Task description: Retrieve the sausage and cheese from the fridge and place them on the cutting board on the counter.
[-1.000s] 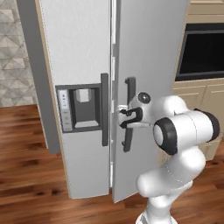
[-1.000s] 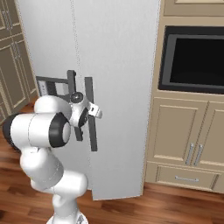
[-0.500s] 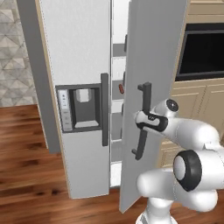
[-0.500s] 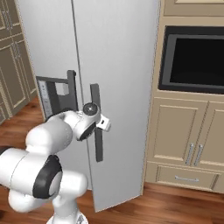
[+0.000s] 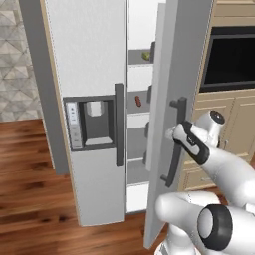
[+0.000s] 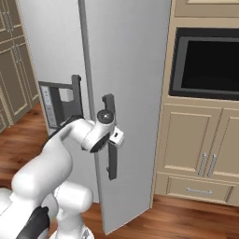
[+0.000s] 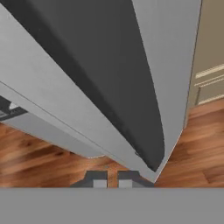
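My pincer (image 5: 175, 133) sits at the dark vertical handle (image 5: 174, 142) of the fridge's (image 5: 94, 74) right door (image 6: 126, 84). From the base views I can't tell whether my fingers are clamped on the bar or just pressed against it; in the hand view my 2 fingertips (image 7: 98, 180) stand close together with only a thin gap between them, and the handle runs away from them as a broad dark band.

The door stands partly open, so the white shelves show in the gap just left of my pincer. The sausage (image 5: 138, 101), a small dark red rod, lies on a shelf beyond the door's edge, left of my pincer and a little above it. Higher up, on the next shelf, I make out a small yellowish-olive lump that I take for the cheese (image 5: 146, 56). The board isn't in my sight from here.

As I judge it, the door is the heavy, stiff part: it will swing only on its hinge, so pulling along that arc at the handle is best. The sausage looks smooth and round, likely to roll, so I'd pinch it across its middle. The cheese seems light and wedge-like; gripping its 2 flatter faces should keep it from squirting out.
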